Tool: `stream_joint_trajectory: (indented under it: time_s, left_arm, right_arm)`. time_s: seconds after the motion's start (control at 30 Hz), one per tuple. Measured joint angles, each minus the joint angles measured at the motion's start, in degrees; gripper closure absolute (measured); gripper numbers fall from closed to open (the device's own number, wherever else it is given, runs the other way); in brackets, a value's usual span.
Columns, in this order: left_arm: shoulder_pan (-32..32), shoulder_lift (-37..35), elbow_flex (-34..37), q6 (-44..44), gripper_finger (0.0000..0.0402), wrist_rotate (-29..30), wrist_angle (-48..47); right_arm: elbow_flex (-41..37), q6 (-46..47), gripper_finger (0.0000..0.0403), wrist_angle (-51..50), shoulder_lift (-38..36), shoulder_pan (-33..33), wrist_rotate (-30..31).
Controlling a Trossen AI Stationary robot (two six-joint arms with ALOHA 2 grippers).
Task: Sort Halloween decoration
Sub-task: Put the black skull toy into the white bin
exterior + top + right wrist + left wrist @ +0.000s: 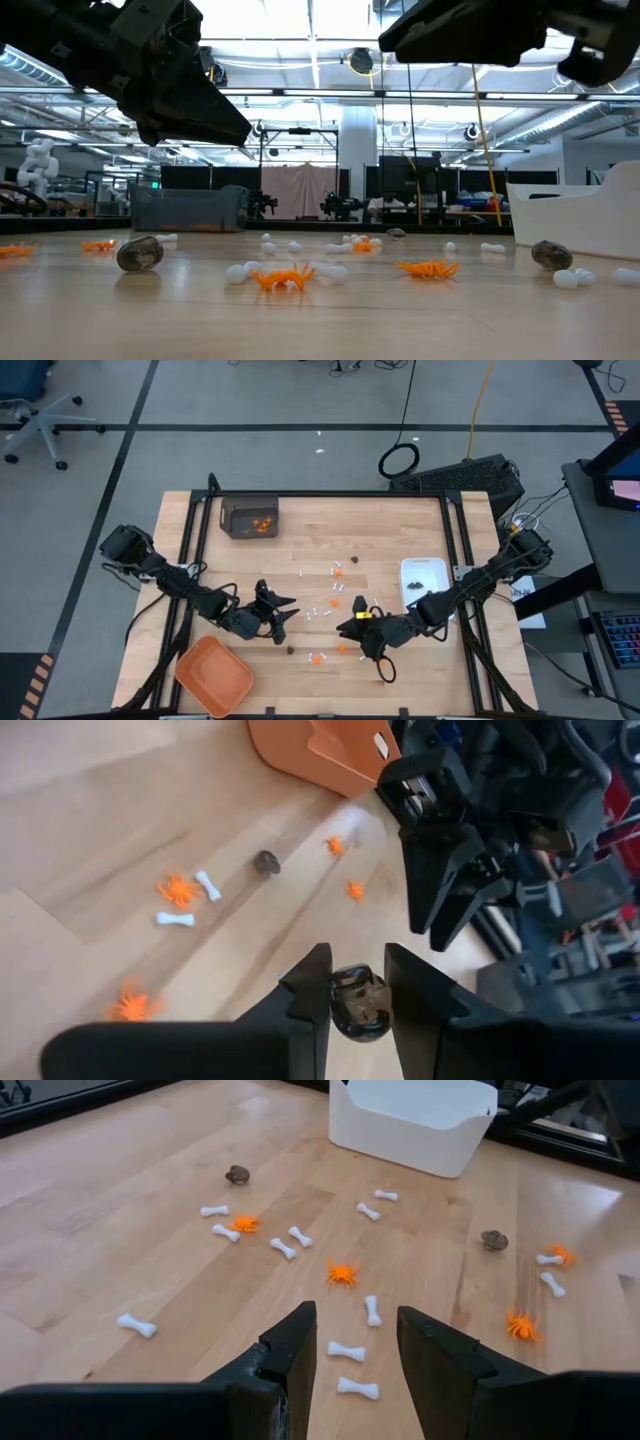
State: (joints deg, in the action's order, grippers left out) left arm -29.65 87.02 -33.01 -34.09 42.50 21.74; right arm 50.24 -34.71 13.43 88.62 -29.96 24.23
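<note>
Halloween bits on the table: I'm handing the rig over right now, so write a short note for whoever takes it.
Right gripper: shut on a dark round piece, held above the table.
Left gripper: open and empty, over white bones.
Done: some orange pieces lie in the grey bin, some dark ones in the white dish.
Left: bones, orange spiders and dark pieces lie scattered mid-table. The orange tray looks empty.
</note>
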Motion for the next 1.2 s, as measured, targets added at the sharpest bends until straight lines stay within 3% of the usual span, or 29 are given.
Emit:
stream_joint_trajectory:
  time_s: [0.4,0.73,0.97,1.2]
  left_arm:
    - [0.0,0.0,0.0,0.0,0.0263,0.0,0.0]
    - [0.0,0.0,0.0,0.0,0.0263,0.0,0.0]
    - [0.0,0.0,0.0,-0.1,0.0263,-0.4,0.0]
    - [0.0,0.0,0.0,0.0,0.0263,-0.4,-0.1]
  right_arm:
    - [0.0,11.7,0.034,0.0,0.0,-0.7,0.0]
    - [0.0,29.1,0.034,-3.3,0.0,-0.9,-0.3]
    - [0.0,41.2,0.034,-15.5,-2.6,-0.9,-0.5]
    - [0.0,53.6,0.0339,-35.4,-13.4,-1.6,-0.4]
